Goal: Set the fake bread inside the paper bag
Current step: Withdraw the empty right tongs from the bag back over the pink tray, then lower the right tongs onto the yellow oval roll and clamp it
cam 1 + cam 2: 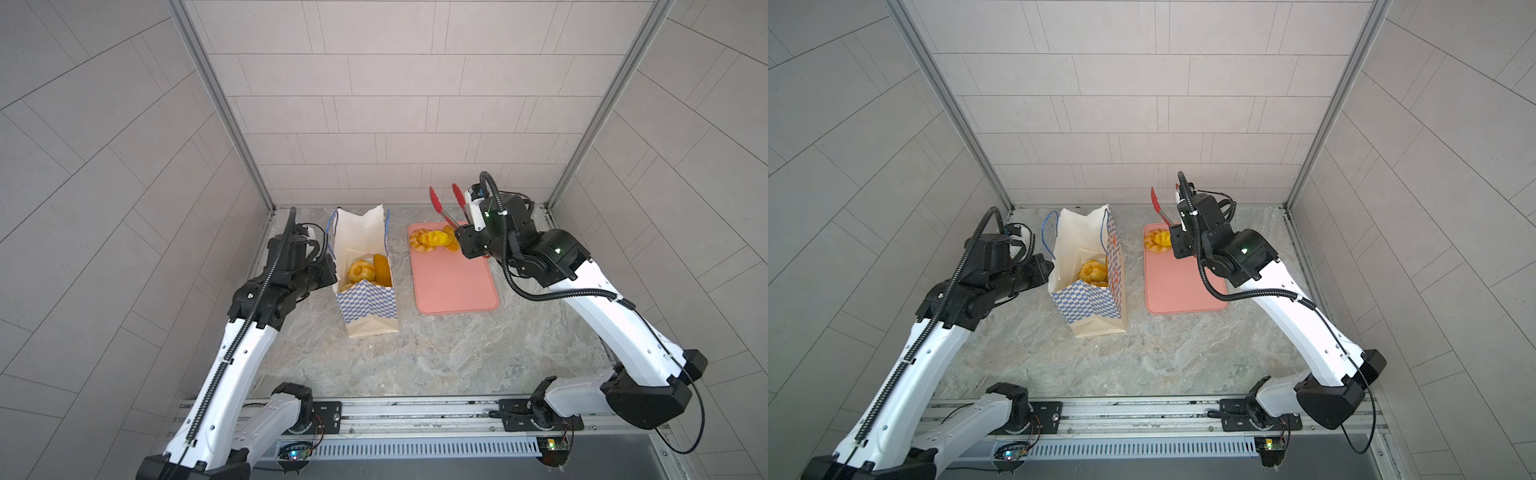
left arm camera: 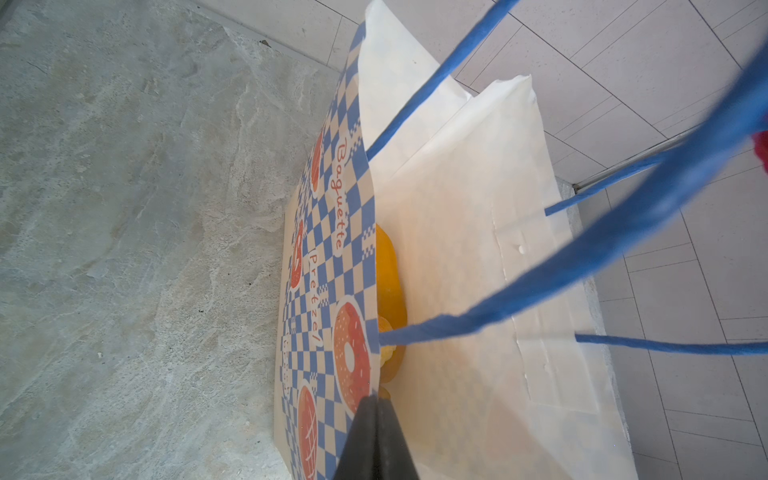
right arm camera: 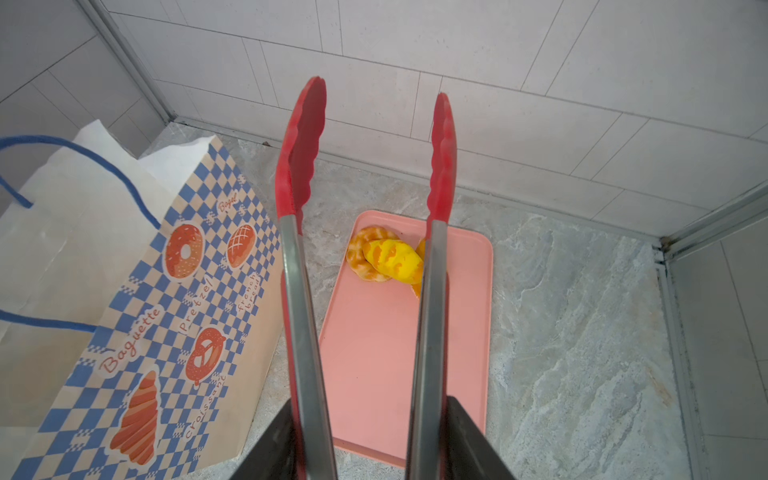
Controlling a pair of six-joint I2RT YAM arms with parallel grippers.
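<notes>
The paper bag (image 1: pixel 365 307) (image 1: pixel 1088 305) stands open left of centre, with a ridged round bread (image 1: pixel 360 271) and a long loaf (image 1: pixel 382 269) inside. My left gripper (image 1: pixel 331 270) (image 2: pixel 376 401) is shut on the bag's left rim. Orange bread (image 2: pixel 388 282) shows inside the bag (image 2: pixel 457 249). More fake bread (image 1: pixel 432 240) (image 1: pixel 1158 241) (image 3: pixel 390 259) lies heaped at the far end of the pink tray (image 1: pixel 455 286) (image 3: pixel 374 353). My right gripper (image 1: pixel 467 237) (image 3: pixel 370 405) is shut on the red-tipped tongs (image 1: pixel 446 208) (image 3: pixel 299 166). The tongs are spread and empty, raised above that bread.
The bag's blue cord handles (image 2: pixel 623 232) cross the left wrist view. The tiled back wall (image 1: pixel 395 124) stands just behind the bag and the tray. The bag (image 3: pixel 124 291) is close beside the tongs' left arm. Bare marble tabletop (image 1: pixel 415 353) lies in front.
</notes>
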